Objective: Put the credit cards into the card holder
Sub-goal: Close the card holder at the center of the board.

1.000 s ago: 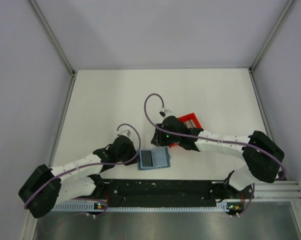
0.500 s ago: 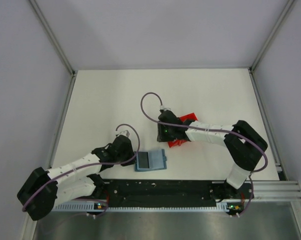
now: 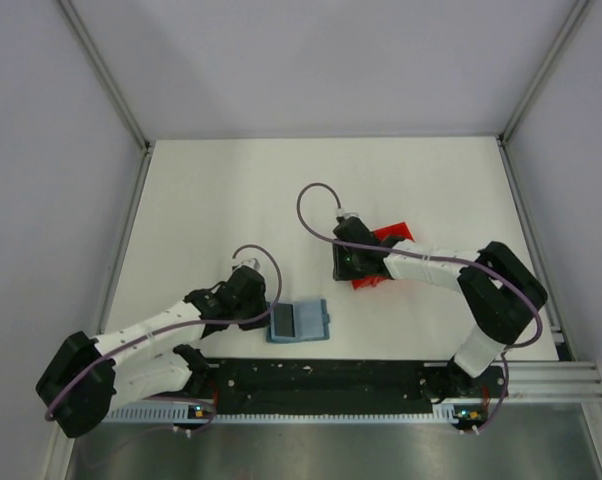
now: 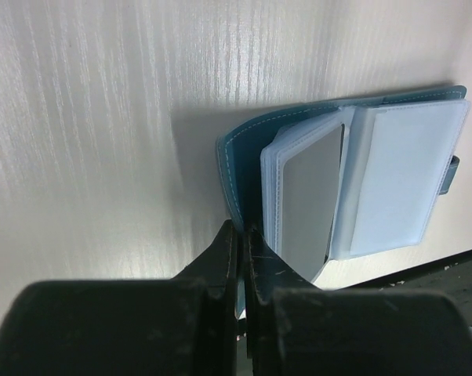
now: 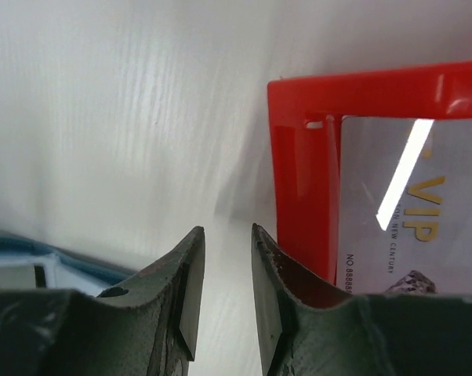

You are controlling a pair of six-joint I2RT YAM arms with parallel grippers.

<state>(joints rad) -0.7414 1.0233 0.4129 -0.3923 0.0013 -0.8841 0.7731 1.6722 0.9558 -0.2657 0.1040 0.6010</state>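
One card holder (image 4: 237,168), one red tray (image 5: 299,180), two credit cards (image 4: 310,204) (image 5: 412,219) visible

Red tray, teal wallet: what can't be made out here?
- Red plastic open-topped tray: top view, right arm covers most of it; card count unknown.
- Silver VIP card: right wrist view, cut off by frame edge.
- Teal folding wallet: left wrist view, pale sleeve cloudy; contents unclear.

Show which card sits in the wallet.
The plain grey card, in a clear sleeve of the teal wallet; the VIP-printed card lies in the red tray.
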